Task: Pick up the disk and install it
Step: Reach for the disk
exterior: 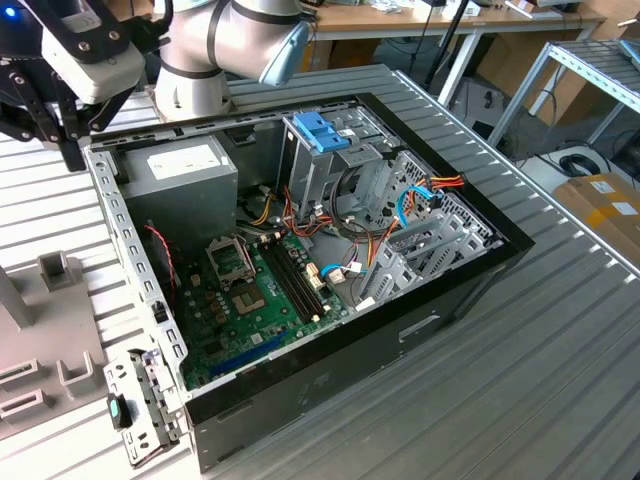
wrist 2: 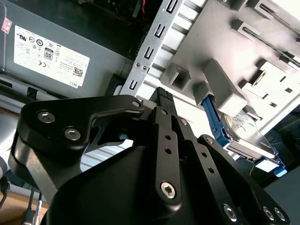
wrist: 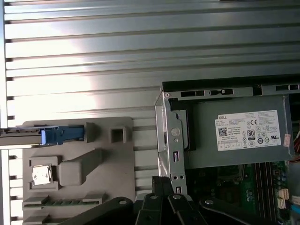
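One disk [wrist 2: 247, 140] on edge in the grey fixture [wrist 2: 220, 28].
Sits just beside the open computer case [exterior: 300, 375], blue rails showing; close by, gripper [wrist 2: 161, 93] pinched shut on nothing, apart from it.

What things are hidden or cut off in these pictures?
- The disk, second wrist view: the grey holder covers one end.
- The disk, first wrist view: seen edge-on, face hidden, cut off by the picture's edge.
- The grey holder, exterior view: cut off by the picture's edge.
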Tool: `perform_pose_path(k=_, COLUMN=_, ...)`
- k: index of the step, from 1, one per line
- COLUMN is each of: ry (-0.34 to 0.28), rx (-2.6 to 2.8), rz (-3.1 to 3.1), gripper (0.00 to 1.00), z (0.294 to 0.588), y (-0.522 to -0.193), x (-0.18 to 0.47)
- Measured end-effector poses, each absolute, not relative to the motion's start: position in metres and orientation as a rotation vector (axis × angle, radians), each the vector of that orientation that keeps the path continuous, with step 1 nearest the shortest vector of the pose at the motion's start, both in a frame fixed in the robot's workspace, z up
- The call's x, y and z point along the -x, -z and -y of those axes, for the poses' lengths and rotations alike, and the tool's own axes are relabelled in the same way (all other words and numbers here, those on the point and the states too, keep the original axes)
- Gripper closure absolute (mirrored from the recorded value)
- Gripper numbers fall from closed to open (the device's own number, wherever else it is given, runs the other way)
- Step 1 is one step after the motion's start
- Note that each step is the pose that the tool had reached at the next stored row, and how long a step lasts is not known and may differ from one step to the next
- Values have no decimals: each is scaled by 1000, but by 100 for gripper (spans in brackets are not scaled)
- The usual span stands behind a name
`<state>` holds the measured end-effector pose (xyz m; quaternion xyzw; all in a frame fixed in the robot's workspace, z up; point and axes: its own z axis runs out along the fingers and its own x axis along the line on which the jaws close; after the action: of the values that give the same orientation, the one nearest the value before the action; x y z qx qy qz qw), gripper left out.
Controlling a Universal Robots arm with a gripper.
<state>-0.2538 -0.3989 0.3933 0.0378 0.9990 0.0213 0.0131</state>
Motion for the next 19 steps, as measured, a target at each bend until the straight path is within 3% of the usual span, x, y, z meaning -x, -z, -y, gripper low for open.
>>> perform_pose_path(k=19, ry=-66, rx=-118, rz=-3113, gripper=89, z=399, y=-393, x=264)
